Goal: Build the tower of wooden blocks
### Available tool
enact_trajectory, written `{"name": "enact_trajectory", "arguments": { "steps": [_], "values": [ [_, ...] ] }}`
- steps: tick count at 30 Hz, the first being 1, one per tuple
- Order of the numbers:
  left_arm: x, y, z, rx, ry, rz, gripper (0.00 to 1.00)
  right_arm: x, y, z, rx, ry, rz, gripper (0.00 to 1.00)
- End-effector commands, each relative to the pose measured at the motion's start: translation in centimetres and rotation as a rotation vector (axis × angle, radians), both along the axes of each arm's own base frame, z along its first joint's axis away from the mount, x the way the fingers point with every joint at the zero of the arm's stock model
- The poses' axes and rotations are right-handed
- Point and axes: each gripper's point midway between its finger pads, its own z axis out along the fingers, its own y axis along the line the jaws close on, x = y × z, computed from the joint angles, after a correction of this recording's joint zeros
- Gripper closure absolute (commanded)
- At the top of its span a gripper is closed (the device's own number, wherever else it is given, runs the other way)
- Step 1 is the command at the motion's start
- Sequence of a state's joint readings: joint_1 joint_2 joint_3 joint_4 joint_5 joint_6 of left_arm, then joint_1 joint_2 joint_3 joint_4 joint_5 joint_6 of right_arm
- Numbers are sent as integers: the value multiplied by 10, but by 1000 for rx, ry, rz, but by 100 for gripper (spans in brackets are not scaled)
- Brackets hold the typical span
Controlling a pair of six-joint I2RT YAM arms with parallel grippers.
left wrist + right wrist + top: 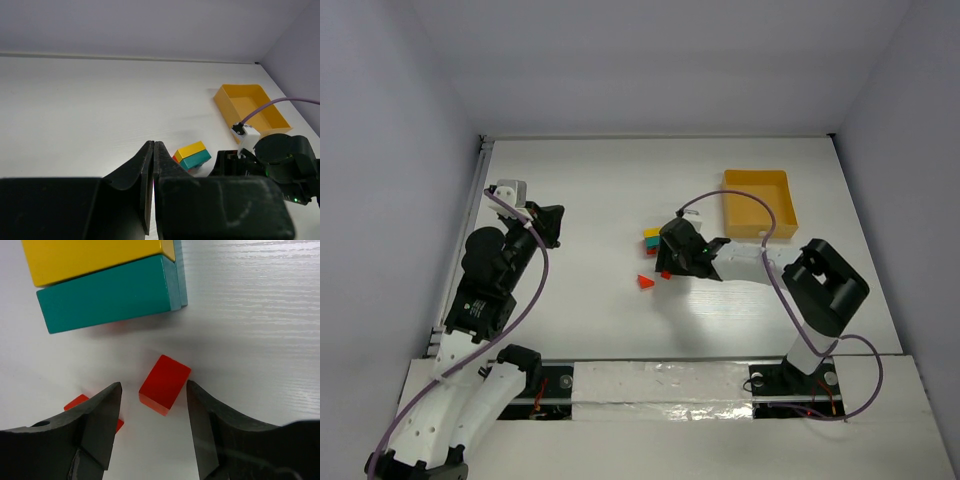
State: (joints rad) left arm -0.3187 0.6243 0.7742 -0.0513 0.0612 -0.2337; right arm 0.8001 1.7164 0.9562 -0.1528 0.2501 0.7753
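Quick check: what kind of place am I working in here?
Probably a lab robot cell: a white table boxed by plain walls, with painted wood blocks and a yellow tray.

White-black arms (pixel 818 292), seemingly purple cables (pixel 541 280).

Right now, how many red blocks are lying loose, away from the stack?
2. One red block lies between the right gripper's open fingers; a red wedge sits left of it in the overhead view. A red sliver at the stack's foot may be another, mostly hidden.
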Motion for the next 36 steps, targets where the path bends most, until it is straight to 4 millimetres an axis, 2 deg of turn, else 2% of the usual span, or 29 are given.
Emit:
{"name": "enact_trajectory", "arguments": {
  "steps": [1,5,7,9,15,19,30,33,36],
  "values": [
    [-3,-6,14,-22,-49,-37,99,17,10,9,12,-50,-43,41],
    [-2,-7,14,-22,-49,-40,99,21,5,2,-37,-50,-57,45],
    [-3,-7,14,-23,-50,-42,99,21,2,2,-55,-52,-59,53],
    [-3,-7,14,-22,-49,-42,99,22,-1,3,-70,-56,-60,55],
    [-2,-7,13,-22,-47,-43,99,12,-12,8,-95,-56,-39,54],
    [-3,-7,14,-22,-47,-40,99,7,-19,9,-124,-54,-11,50],
    [-3,-6,14,-21,-51,-42,99,2,-32,9,-193,-50,14,55],
    [-3,-6,14,-21,-51,-40,99,2,-32,10,-203,-53,28,60],
    [-3,-7,14,-21,-51,-43,99,3,-32,11,-210,-59,36,62]
  ]
}}
